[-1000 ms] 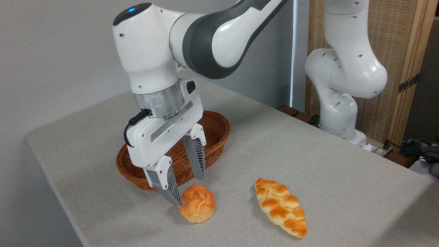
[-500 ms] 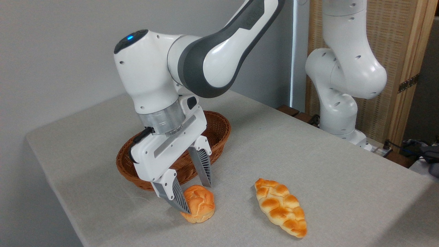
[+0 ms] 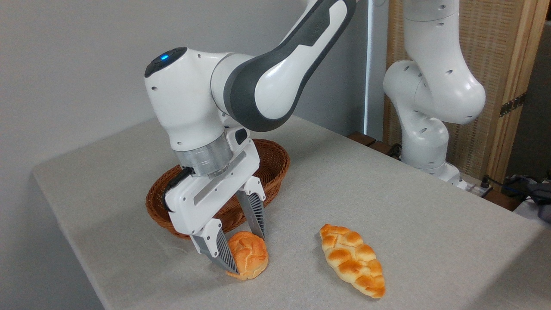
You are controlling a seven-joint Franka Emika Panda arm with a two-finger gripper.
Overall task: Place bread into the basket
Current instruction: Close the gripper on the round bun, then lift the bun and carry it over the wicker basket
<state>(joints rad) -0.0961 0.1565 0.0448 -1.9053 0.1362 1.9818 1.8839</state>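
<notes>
- The knotted bun (image 3: 249,255) sits on the grey table (image 3: 387,198), just in front of the wicker basket (image 3: 275,161) and not yet inside it; its pale underside shows at the lower edge, so it looks tipped a little toward the camera.
- We have the gripper (image 3: 245,254) lowered around the bun, one ribbed finger (image 3: 224,255) on its left flank and the other behind its upper right. Both appear to touch the crust, but they are still fully open, only bracketing it and not pressing.
- The fingers straddle the bun's short width, which we judge suits a soft, rounded thing: the ribbed fingers can give and wrap without sliding off.
- The bun rests on the table, so the lift has not begun; we read this as the stage just before the fingers close.
- The basket lies directly behind the wrist, so the carry should be short: up, back over the rim, release.
- The long braided loaf (image 3: 353,259) lies well apart to the right, clear of the fingers.
</notes>
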